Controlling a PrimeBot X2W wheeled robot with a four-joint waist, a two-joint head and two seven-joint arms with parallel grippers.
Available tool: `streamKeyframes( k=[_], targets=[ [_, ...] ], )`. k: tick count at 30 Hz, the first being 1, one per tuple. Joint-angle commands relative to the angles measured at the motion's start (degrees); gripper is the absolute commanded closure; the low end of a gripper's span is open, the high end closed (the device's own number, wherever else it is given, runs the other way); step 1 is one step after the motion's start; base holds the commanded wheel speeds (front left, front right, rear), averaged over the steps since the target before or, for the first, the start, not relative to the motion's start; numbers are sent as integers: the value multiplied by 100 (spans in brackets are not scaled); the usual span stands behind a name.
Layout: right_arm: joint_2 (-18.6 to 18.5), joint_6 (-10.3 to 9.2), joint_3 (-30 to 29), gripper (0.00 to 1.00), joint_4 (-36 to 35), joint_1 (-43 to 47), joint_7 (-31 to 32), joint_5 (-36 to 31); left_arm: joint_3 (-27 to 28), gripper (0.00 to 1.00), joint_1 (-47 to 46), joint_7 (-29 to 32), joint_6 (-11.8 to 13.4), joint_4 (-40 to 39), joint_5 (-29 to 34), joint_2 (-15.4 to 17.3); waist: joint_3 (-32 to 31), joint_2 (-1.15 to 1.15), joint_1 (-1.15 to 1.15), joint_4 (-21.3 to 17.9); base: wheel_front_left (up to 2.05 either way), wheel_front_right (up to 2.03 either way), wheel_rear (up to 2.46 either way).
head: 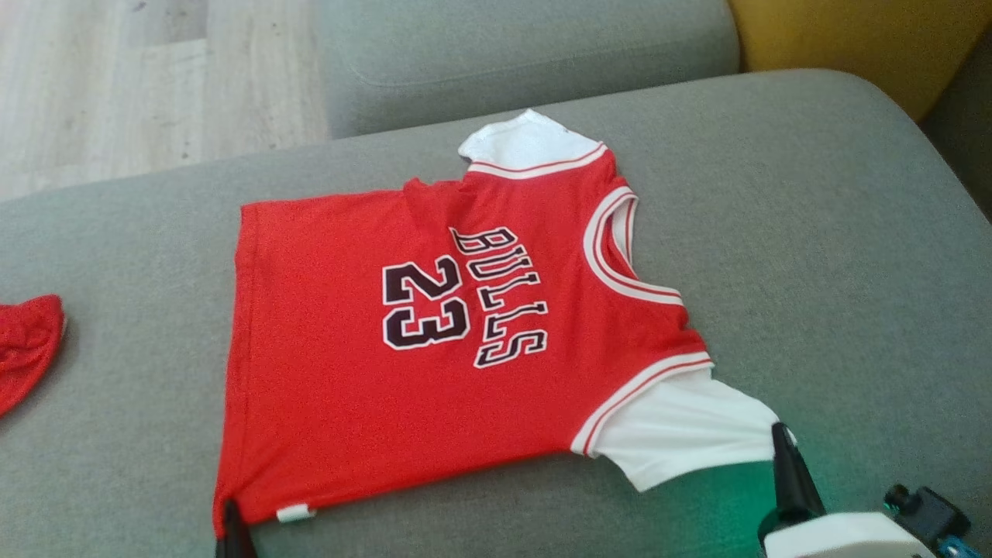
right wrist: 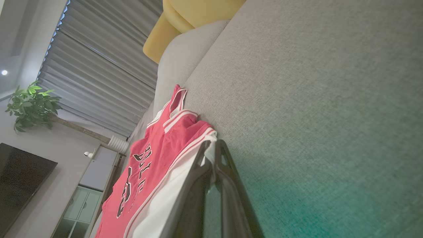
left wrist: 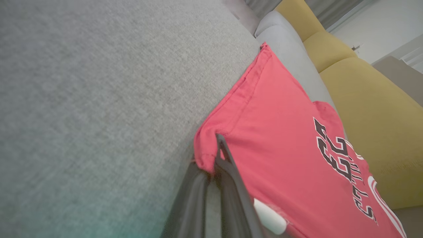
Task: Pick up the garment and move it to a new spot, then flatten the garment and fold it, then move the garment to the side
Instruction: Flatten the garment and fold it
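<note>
The red-and-white fabric jersey (head: 349,387) looked limp and light. Its hem corner was clamped between the left gripper (left wrist: 216,150)'s fingers, its white sleeve edge between the right gripper (right wrist: 214,150)'s.

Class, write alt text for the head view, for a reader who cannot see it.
A red Bulls 23 jersey with white sleeves lies flat on a grey sofa cushion. The left gripper pinches its near hem corner and the right gripper its near sleeve. Another red cloth lies at far left.
</note>
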Motion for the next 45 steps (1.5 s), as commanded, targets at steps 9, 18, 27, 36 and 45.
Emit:
streamKeyframes(
  k=[9, 18, 27, 36, 45],
  targets=[
    [-144, 42, 4, 100, -598, 104, -38, 260, -261, 100, -12, -39, 12, -384, -31, 110, -76, 0, 1, 173, 0, 0, 0],
    [180, 42, 104, 100, -645, -1032, -38, 447, -589, 100, -826, -39, 12, -704, 425, 110, 256, 0, 1, 210, 0, 0, 0],
    [213, 42, -74, 100, 213, -2341, -38, 209, -525, 100, -1825, -39, 12, -103, 658, 109, 791, 0, 1, 315, 0, 0, 0],
    [289, 42, -114, 100, 1124, -3128, -38, -62, -181, 100, -2438, -39, 12, 283, 649, 109, 1163, 0, 1, 377, 0, 0, 0],
    [341, 42, -276, 0, 1350, -3477, -38, -1038, -69, 0, -2673, -39, 145, 440, 1057, 109, 1217, 0, 1, 407, 0, 0, 0]
  ],
)
